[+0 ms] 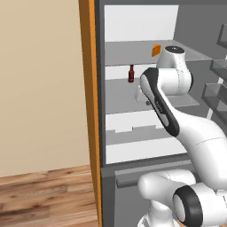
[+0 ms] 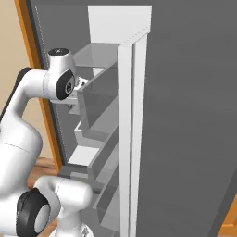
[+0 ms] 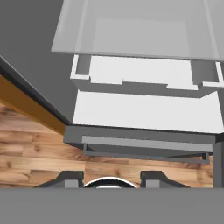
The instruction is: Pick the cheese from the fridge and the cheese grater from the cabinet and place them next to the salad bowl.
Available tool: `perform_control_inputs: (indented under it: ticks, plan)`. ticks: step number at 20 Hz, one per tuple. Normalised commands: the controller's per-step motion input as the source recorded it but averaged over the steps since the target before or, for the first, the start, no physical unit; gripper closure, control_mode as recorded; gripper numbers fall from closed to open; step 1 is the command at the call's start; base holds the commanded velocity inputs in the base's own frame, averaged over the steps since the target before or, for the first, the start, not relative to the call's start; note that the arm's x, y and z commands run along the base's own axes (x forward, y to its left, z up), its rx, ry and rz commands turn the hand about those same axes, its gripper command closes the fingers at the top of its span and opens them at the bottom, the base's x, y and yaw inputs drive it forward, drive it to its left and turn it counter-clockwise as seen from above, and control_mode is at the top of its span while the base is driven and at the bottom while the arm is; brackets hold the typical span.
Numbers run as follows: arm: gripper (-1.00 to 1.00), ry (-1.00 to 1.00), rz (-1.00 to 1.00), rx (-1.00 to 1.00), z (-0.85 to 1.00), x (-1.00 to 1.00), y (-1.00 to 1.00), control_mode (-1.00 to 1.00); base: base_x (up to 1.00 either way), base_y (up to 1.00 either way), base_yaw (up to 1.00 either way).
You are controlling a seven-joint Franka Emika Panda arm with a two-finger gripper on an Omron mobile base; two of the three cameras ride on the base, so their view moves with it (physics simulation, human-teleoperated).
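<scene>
I need to lift the hand and tip it toward the cheese on the fridge upper shelf, right of the small red bottle; the hand view shows my gripper tips apart and empty, aimed at the lower drawers.

We looked down into the fridge: its glass shelf lay above the pale drawers, the wooden floor below, gripper fingertips parted, holding nothing.
</scene>
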Motion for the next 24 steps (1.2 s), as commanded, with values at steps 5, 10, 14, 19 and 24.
perform_control_inputs:
  ticks: [5,10,14,19,24]
  plan:
    - [-1.0,-0.01,0.0,0.0,0.0,-0.28,0.01,-1.0,0.0,0.0,0.0]
    - [-1.0,-0.14,-0.02,0.0,0.05,-0.56,0.0,-1.0,0.0,0.0,0.0]
    - [-1.0,-0.14,-0.01,0.0,0.25,-0.64,0.0,-1.0,0.0,0.0,0.0]
    - [-1.0,-0.22,0.0,0.0,0.17,-0.59,-0.01,-1.0,0.0,0.0,0.0]
    - [-1.0,-0.12,0.0,0.0,0.29,-0.2,0.0,1.0,0.0,0.15,-0.03]
